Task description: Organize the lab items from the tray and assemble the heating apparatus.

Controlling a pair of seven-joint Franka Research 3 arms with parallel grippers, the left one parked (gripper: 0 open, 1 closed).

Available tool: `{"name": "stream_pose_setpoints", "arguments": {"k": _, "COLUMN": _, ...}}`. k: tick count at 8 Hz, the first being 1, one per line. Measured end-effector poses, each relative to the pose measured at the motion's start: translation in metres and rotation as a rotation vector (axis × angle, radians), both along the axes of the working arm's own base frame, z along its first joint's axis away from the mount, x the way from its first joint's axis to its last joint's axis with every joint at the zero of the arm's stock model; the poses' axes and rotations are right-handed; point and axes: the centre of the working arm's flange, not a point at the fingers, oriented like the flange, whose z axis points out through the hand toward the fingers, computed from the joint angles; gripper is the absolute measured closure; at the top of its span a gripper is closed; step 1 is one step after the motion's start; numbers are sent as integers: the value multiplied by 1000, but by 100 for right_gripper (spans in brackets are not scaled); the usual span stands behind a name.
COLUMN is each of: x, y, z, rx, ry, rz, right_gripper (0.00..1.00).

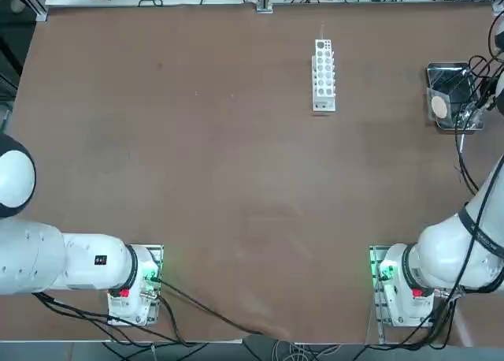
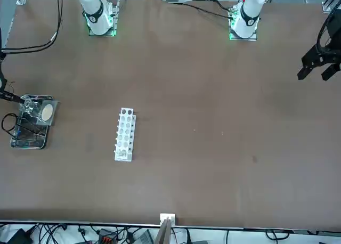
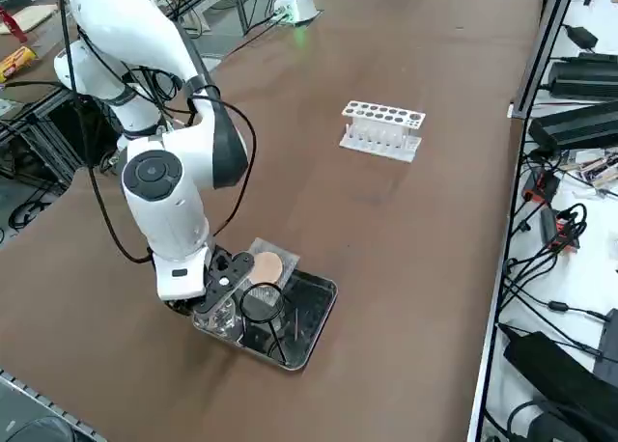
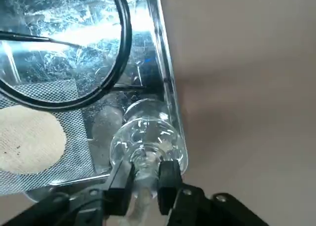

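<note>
Since glass burner (image 4: 146, 139) is breakable and slippery, its neck is pinched gently by right gripper (image 4: 143, 179) in tray (image 4: 165, 68).

A robotics lab — arms bolted to a broad test bench.

Two white arms are mounted on the brown tabletop (image 1: 236, 180), cables (image 3: 550, 239) and black electronics crowd the shelf beside it, and aluminium framing stands at the edges — while a white many-holed rack (image 1: 324, 75) and a metal tray (image 3: 314, 321) of glassware add chemistry-bench props.
</note>
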Motion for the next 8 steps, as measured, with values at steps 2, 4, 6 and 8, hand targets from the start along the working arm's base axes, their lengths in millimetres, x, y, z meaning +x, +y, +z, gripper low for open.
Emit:
{"name": "stream_pose_setpoints", "arguments": {"k": 2, "x": 7, "y": 4, "z": 6, "rx": -5, "ry": -12, "rz": 11, "right_gripper": 70}}
{"name": "stream_pose_setpoints", "arguments": {"k": 4, "x": 24, "y": 17, "z": 44, "rx": 7, "ry": -47, "rz": 34, "right_gripper": 70}}
{"name": "stream_pose_setpoints", "arguments": {"k": 6, "x": 40, "y": 49, "z": 108, "rx": 61, "ry": -79, "rz": 79, "right_gripper": 70}}
{"name": "stream_pose_setpoints", "arguments": {"k": 8, "x": 48, "y": 93, "z": 149, "rx": 115, "ry": -87, "rz": 113, "right_gripper": 70}}
